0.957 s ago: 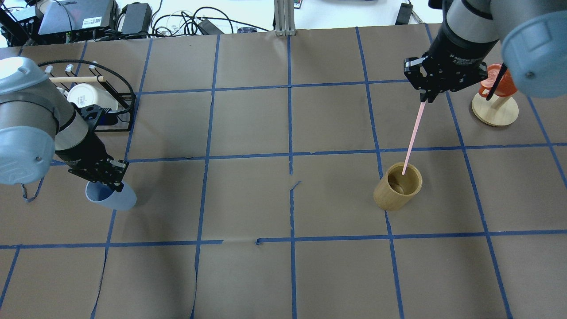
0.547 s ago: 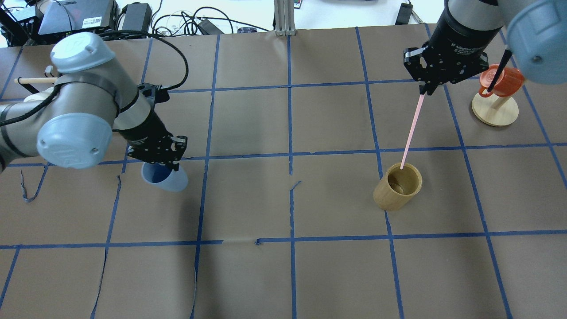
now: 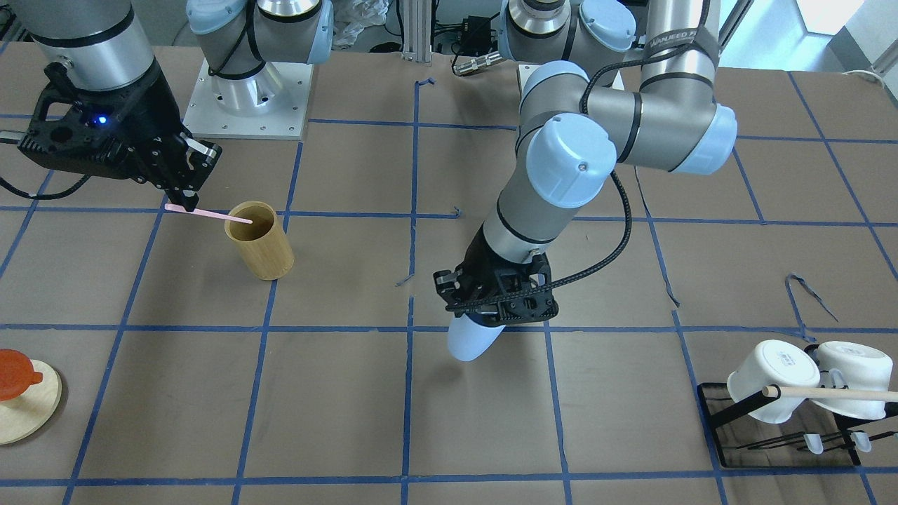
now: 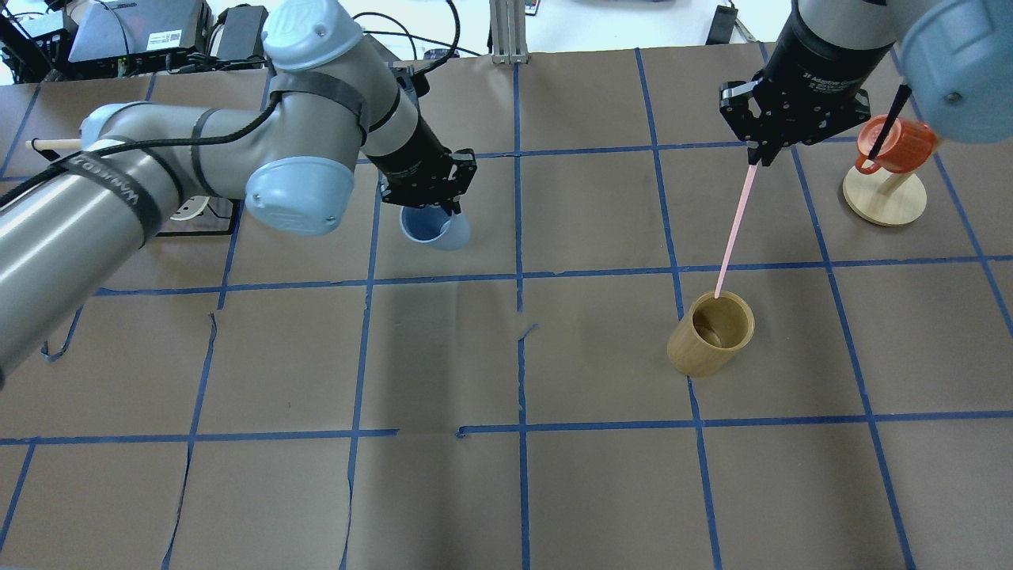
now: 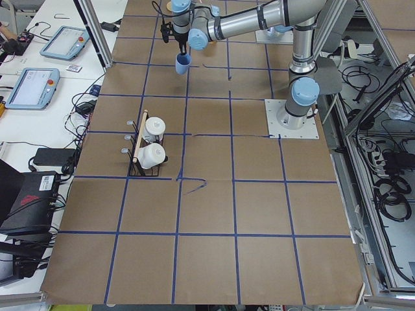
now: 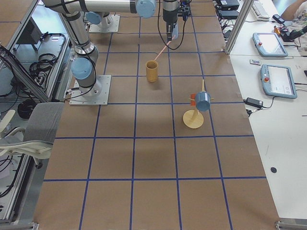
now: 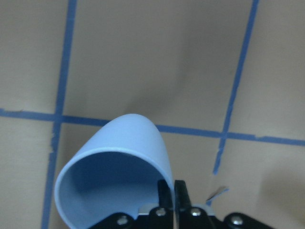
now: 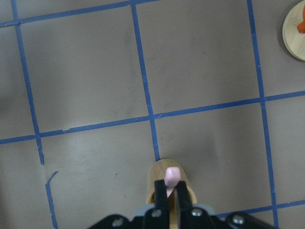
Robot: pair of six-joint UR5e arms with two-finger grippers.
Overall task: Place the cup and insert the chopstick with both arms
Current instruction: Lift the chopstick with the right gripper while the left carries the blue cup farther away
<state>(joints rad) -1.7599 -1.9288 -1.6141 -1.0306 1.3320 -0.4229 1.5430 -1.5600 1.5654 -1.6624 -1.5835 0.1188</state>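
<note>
My left gripper [image 4: 430, 207] is shut on the rim of the light blue cup [image 4: 435, 229] and holds it tilted above the table, just left of the centre line. The cup also shows in the front view [image 3: 471, 341] and the left wrist view [image 7: 114, 164], with one finger inside it and one outside. My right gripper [image 4: 756, 162] is shut on the top of the pale pink chopstick [image 4: 734, 229], which hangs down at a slant. Its lower tip is at the rim of the tan bamboo cylinder [image 4: 710, 333]. The right wrist view shows the stick [image 8: 171, 176] between the fingers.
A black rack with white mugs [image 3: 793, 389] and a wooden rod stands at the table's left end. An orange cup on a round wooden stand [image 4: 884, 198] sits at the far right. Blue tape lines grid the brown table.
My left arm has carried the blue cup from the table's left side rightward and farther from the robot, near the centre line. My right gripper has raised the stick slightly.
</note>
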